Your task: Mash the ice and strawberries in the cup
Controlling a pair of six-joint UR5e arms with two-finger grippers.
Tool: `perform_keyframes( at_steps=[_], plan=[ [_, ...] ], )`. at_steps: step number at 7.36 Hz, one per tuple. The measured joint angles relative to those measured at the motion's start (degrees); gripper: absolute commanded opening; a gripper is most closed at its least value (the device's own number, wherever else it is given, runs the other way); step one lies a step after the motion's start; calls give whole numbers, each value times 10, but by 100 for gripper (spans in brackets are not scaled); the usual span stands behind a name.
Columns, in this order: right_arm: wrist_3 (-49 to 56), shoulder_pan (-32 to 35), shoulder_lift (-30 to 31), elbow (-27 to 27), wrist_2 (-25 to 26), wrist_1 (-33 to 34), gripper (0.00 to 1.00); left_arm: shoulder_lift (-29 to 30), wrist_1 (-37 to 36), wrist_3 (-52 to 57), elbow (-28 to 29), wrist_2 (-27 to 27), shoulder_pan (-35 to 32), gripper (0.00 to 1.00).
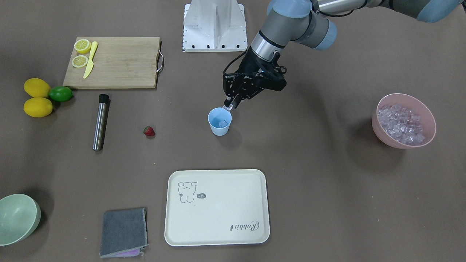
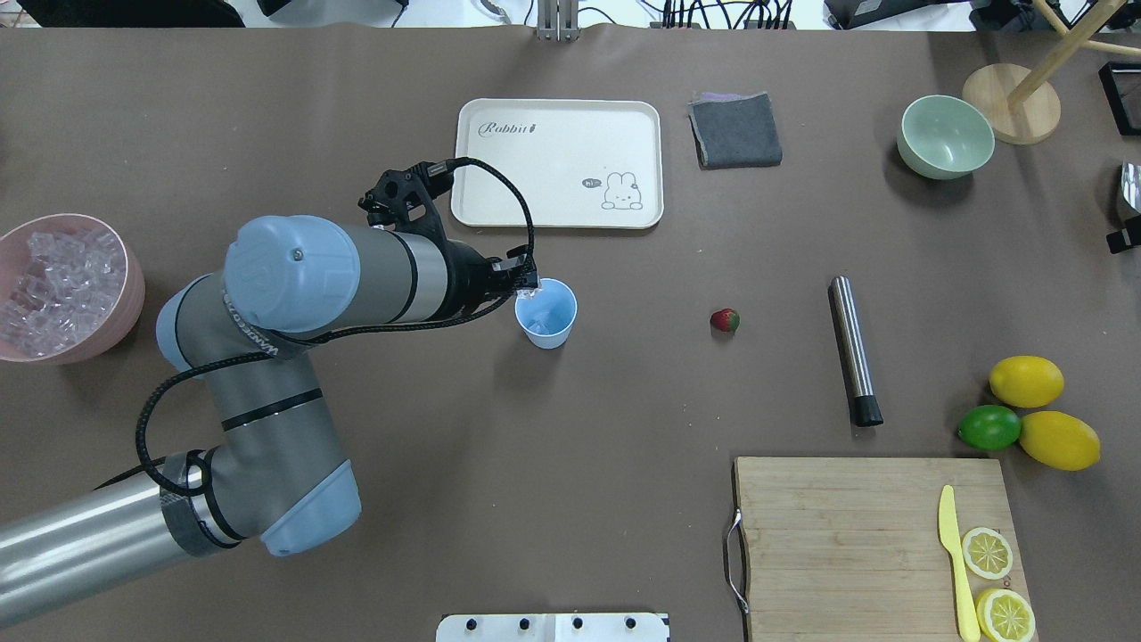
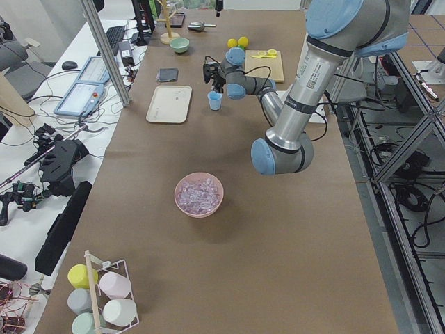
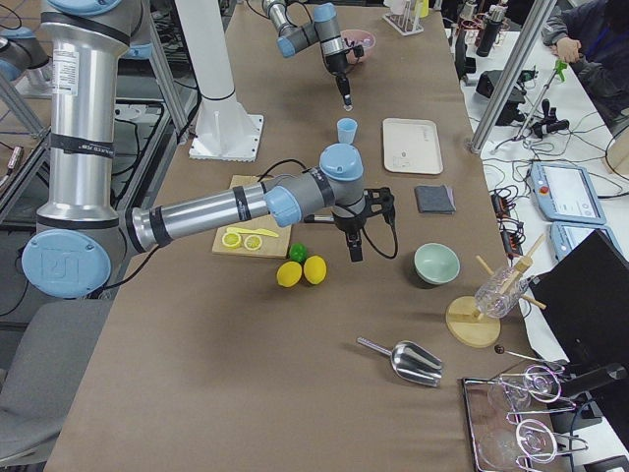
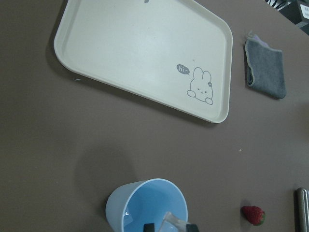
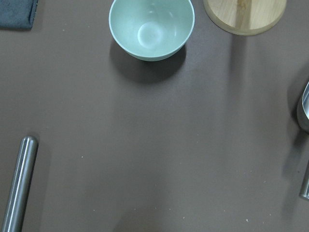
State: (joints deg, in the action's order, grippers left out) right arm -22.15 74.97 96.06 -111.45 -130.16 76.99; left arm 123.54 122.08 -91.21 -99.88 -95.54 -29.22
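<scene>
Left end effector (image 1: 230, 105) is hanging tilted over the cup (image 1: 220, 131), its fingertips clamped on a single clear ice cube (image 5: 174, 221) that is sitting just above the rim, at the cup's 1 o'clock edge in the front-facing view. The light-blue cup is standing upright near the middle of the counter (image 1: 327, 182), and at least one more clear cube is lying inside it. Seen from the front-facing camera, the strawberry (image 1: 149, 131) is lying on the bare counter at the cup's 9 o'clock, well apart from it, with a steel cylinder (image 1: 101, 122) lying farther out the same way. The rest of the ice (image 1: 400, 123) is filling a pink bowl (image 1: 380, 136) far off at the cup's 3 o'clock, and a cream tray (image 1: 218, 218) is resting at its 6 o'clock. Right end effector (image 4: 355, 248) is showing only in the right side view, hanging over the counter between the lemons (image 4: 303, 271) and a pale green bowl (image 4: 436, 264), with its fingers wide apart.
</scene>
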Motion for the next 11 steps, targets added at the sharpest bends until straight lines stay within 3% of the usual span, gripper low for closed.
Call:
perform_keyframes(
  at_steps=[1, 2, 4, 8, 9, 11],
  plan=[
    [0, 0, 0, 0, 0, 0, 100, 8, 10, -18, 14, 24, 9, 0],
    [0, 0, 0, 0, 0, 0, 100, 12, 14, -30, 25, 35, 15, 20],
    [1, 0, 1, -1, 0, 0, 100, 14, 15, -34, 36, 41, 19, 97],
    [1, 0, 1, -1, 0, 0, 100, 10, -6, 32, 32, 48, 31, 98],
    [1, 0, 1, -1, 0, 0, 100, 9, -55, 68, 13, 44, 31, 99],
    [1, 0, 1, 0, 0, 0, 100, 6, -219, 152, -55, 23, 23, 100]
  ],
)
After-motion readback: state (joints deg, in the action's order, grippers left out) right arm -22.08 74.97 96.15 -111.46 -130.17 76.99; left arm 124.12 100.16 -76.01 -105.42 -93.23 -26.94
